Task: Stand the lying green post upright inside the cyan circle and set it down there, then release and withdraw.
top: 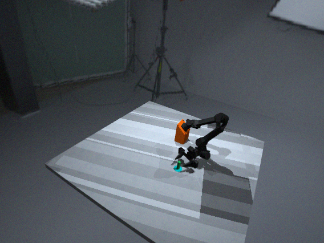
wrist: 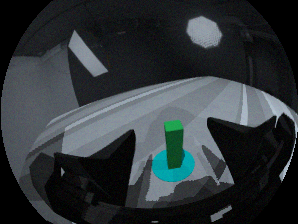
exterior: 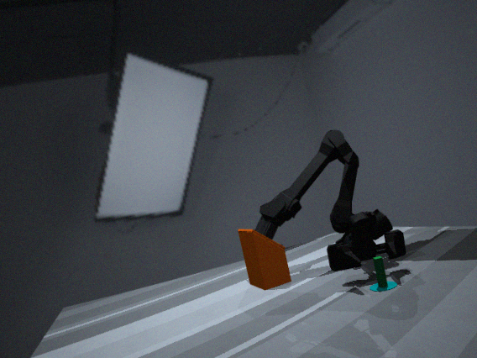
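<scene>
The green post (top: 178, 165) (exterior: 380, 272) (wrist: 174, 145) stands up on the cyan circle (top: 176, 169) (exterior: 390, 286) (wrist: 159, 164). All of its bottom looks to be inside the edge. The gripper (top: 183, 162) (wrist: 172, 127) has its two fingers wide apart, one on each side of the post, and they hold nothing. In the wrist view there is a gap on both sides, so they do not touch it. The arm (top: 212, 120) (exterior: 308, 174) reaches out from the orange block (top: 181, 137) (exterior: 269, 262). I think only backing away is left. The post is thin and tall, so a small bump could tip it over. That could happen if the gripper swings sideways, twists, or closes too soon while the post is between the fingers. A softer nudge could push its foot off the circle. Going straight back, slowly, with the fingers wide, seems safest.
</scene>
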Robot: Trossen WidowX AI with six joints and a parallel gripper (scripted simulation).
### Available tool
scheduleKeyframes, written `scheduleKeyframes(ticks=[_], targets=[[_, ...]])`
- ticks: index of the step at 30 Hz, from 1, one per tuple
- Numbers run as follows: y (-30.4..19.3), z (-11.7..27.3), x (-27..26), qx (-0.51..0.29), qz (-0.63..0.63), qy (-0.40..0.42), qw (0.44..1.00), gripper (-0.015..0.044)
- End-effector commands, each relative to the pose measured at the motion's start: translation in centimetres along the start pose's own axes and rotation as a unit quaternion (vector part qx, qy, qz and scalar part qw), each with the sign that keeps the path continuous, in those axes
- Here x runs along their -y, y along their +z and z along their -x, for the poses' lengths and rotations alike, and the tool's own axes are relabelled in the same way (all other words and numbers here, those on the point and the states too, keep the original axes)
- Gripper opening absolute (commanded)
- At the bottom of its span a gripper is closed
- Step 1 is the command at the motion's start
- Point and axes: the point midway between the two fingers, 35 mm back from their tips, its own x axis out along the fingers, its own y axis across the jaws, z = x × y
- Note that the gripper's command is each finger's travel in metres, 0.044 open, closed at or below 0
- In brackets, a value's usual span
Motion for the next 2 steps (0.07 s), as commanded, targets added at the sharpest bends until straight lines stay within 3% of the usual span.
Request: scheduleKeyframes(ticks=[1,2], targets=[[1.71,0.09,-0.30,0.002,-0.004,0.001,1.000,0.0400],[2.20,0.12,-0.34,0.002,-0.005,0.001,1.000,0.0400]])
